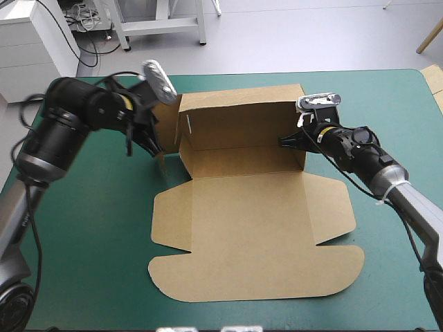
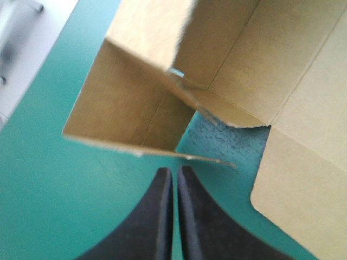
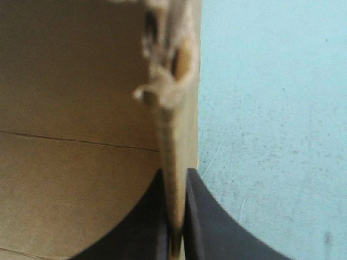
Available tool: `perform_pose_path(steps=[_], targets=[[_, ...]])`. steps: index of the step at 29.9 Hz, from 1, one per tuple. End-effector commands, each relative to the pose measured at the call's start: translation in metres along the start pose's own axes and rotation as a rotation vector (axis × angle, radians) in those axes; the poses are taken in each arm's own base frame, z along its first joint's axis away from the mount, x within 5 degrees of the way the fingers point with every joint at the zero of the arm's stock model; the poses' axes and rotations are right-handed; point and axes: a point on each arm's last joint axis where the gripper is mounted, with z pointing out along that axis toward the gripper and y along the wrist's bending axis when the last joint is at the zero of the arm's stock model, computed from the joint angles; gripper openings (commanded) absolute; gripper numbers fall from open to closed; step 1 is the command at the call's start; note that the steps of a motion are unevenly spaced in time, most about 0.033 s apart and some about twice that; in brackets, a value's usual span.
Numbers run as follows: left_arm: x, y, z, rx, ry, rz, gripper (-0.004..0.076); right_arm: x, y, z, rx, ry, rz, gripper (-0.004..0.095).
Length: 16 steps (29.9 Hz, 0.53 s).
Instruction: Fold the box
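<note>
- Box (image 1: 249,228): a cut sheet of brown board in the middle of the teal-green surface (image 1: 90,228), partly formed.
- At its far end the back wall (image 1: 239,121) and both side walls stand upright. The nearer panels and the rounded lid flap (image 1: 256,277) lie flat, reaching toward the near edge.
- Right side wall (image 1: 299,111): the right end effector (image 1: 285,140) is clamped on it. In the right wrist view the board's edge (image 3: 172,135) stands between the black fingers (image 3: 203,216), which are all but together.
- Left side wall (image 1: 183,135): the left end effector (image 1: 158,153) is just outside it, on the side toward the surface's left edge.
- In the left wrist view the left end effector's fingers (image 2: 157,216) are pressed together with nothing between them. Their tips are well above the surface.
</note>
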Motion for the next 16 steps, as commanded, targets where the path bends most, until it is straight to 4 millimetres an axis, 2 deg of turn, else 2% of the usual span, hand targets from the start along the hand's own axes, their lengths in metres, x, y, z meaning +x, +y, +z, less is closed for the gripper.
perform_pose_path(steps=[1, 5, 8, 12, 16], targets=[[0.027, 0.035, -0.028, 0.049, -0.072, -0.352, 0.0000, -0.025, 0.000, -0.021, -0.014, -0.147, 0.014, -0.0020], [0.077, 0.072, -0.022, 0.026, -0.028, -0.694, -0.0008, -0.024, 0.000, -0.021, -0.013, -0.137, 0.014, -0.0020], [0.118, 0.088, -0.015, 0.025, 0.010, -0.866, -0.0008, -0.024, 0.000, -0.021, -0.012, -0.129, 0.014, -0.0020], [0.165, 0.092, -0.002, 0.078, 0.033, -1.072, -0.0008, -0.023, 0.000, -0.021, -0.012, -0.117, 0.018, -0.0020], [0.202, 0.080, 0.012, 0.142, 0.054, -1.245, -0.0008, -0.022, 0.000, -0.020, -0.011, -0.108, 0.018, -0.0020]])
